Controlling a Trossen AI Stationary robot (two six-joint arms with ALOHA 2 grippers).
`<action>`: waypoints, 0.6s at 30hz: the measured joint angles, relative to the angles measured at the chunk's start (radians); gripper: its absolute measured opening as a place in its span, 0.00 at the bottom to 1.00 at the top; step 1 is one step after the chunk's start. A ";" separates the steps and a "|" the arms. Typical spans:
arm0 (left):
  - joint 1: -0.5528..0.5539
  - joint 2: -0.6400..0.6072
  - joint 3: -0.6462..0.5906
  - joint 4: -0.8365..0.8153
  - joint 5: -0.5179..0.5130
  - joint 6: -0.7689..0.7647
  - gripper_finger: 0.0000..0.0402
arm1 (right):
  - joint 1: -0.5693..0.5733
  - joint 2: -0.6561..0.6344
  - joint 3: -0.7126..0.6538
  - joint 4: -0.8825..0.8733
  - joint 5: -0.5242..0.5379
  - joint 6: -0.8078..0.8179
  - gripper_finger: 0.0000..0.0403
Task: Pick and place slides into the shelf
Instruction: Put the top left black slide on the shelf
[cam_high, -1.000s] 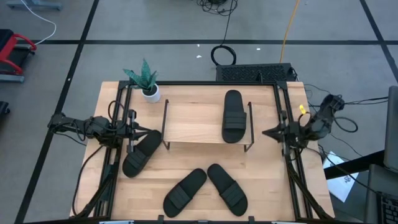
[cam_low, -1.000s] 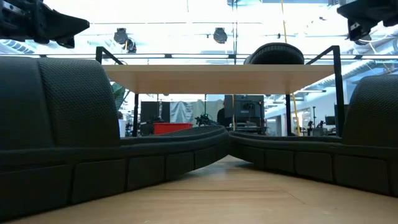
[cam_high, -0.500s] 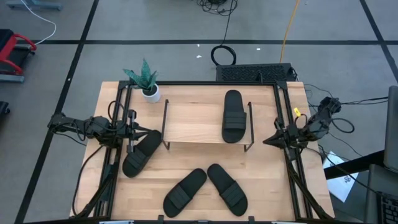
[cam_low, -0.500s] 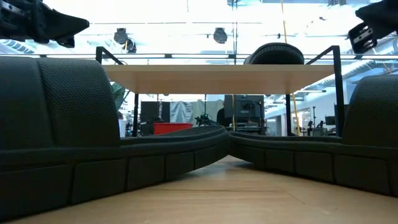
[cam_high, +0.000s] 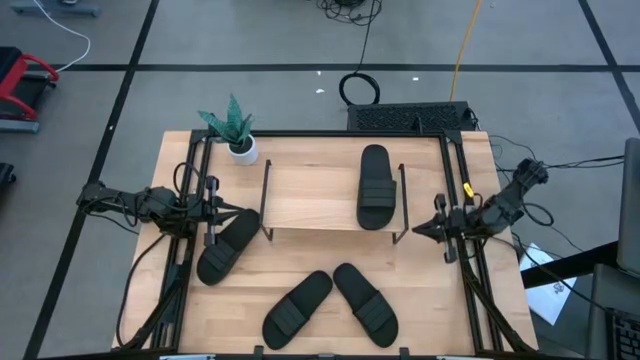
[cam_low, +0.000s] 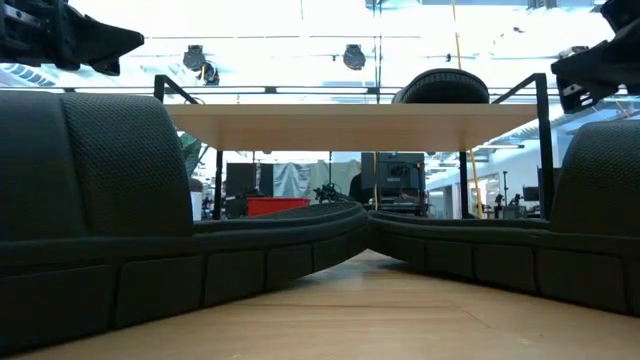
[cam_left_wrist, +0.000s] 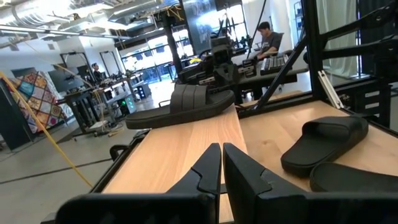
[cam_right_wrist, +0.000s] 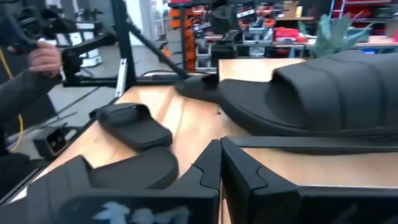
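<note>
From above, the wooden table (cam_high: 330, 255) sits on a grey floor crossed by dark lines, a small potted plant (cam_high: 235, 128) at its far left corner. The shelf (cam_high: 330, 195) carries one slide (cam_high: 375, 186) on its top board; a second slide (cam_high: 228, 245) lies by its left end, and two more (cam_high: 297, 307) (cam_high: 365, 303) lie heel-to-heel near the front edge. The left gripper (cam_high: 232, 212) and right gripper (cam_high: 420, 228) flank the shelf ends, both pressed together and empty. At table height, slides fill the foreground below the shelf board (cam_low: 350, 124). The left wrist view shows a workshop with a seated person (cam_left_wrist: 268, 38). The right wrist view shows a person's hand (cam_right_wrist: 45, 59).
</note>
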 joint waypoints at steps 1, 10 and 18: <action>0.000 0.000 0.000 0.000 0.000 0.000 0.06 | -0.015 -0.002 0.000 0.000 -0.001 0.000 0.00; 0.000 0.000 0.000 0.000 0.000 -0.004 0.06 | -0.132 -0.003 0.000 -0.002 -0.099 -0.060 0.00; 0.000 0.000 0.000 -0.001 0.000 -0.007 0.06 | -0.185 -0.003 0.000 0.034 -0.213 -0.162 0.00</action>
